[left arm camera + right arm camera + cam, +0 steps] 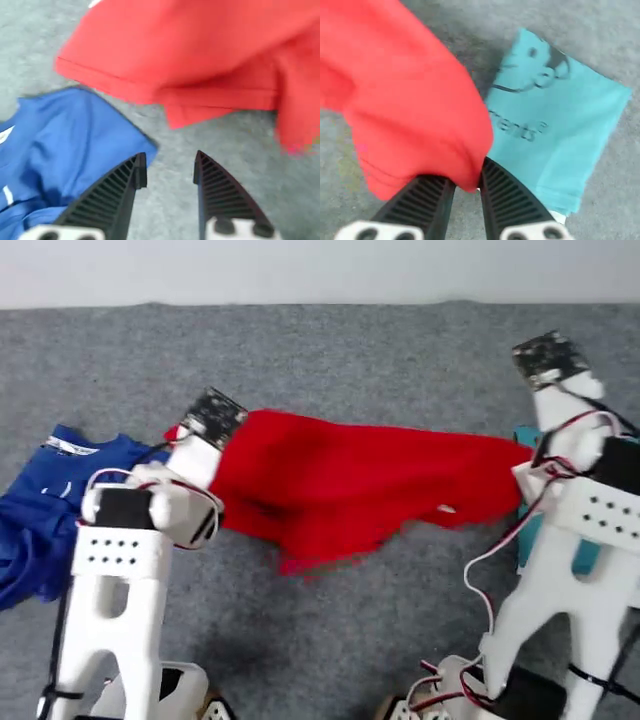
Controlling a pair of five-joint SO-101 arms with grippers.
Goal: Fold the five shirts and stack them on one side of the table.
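Because your right gripper has its ribbed fingers pinched on a fold of the bright red cotton shirt, that end of the cloth is held up off the grey felt-covered table, and the fabric drapes over the jaws instead of lying flat. Read the high view as a dial with twelve at the far edge: the red shirt sits at the centre and runs from about nine to three o'clock, with its three o'clock end gathered at your right arm. It looks rumpled rather than squared. A ragged hem sags toward six o'clock, the body bunches in soft ridges, and a stitched hem band shows in the left wrist view. Your left gripper hangs just off the shirt's nine o'clock edge with its fingers spread, nothing between them, and bare table under the gap. I judge it is passing there on its way to the near edge, closer to your right gripper, so both arms can stretch the cloth flat for a fold. The crumpled royal-blue shirt lies unfolded at nine o'clock, just beside that empty gripper and near the red hem. The folded turquoise shirt with a dark print lies flat at three o'clock beside your right gripper, which suggests that side is the stacking spot.
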